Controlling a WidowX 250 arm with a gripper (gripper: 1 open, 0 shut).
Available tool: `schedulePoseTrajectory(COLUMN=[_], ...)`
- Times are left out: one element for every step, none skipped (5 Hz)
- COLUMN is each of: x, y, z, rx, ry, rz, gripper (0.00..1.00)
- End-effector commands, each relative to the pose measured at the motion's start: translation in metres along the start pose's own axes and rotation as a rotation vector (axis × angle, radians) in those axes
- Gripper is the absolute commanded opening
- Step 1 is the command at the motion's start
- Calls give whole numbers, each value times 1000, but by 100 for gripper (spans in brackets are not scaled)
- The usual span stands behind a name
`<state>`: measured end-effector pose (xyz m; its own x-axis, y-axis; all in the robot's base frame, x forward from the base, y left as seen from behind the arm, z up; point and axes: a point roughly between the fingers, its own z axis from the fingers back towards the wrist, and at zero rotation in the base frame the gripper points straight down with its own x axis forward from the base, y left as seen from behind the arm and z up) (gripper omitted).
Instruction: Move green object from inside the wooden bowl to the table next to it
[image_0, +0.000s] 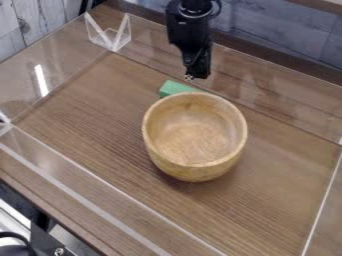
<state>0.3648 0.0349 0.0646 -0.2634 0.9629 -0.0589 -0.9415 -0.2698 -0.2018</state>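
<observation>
The green object (173, 89) lies flat on the dark table (87, 115), just behind the wooden bowl (187, 165); the bowl's far rim hides its near edge. The bowl stands upright at mid-table and its inside shows only bare wood. My black gripper (197, 73) points down, just above and slightly right of the green object. Its fingers are together, with nothing between them.
Clear acrylic walls run round the table, with a front wall (147, 205) near the camera and a right wall (321, 190). A clear triangular bracket (107, 33) stands at the back left corner.
</observation>
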Motion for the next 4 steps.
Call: schedulePoseTrajectory(x=[-3,-4,4,11], y=[-14,-15,-17,-18], z=[18,15,8,4], rx=[-53,-41,-30,-22], ry=[23,31,33,38], rz=[-18,-43,-33,-24], gripper=[100,0,0,0])
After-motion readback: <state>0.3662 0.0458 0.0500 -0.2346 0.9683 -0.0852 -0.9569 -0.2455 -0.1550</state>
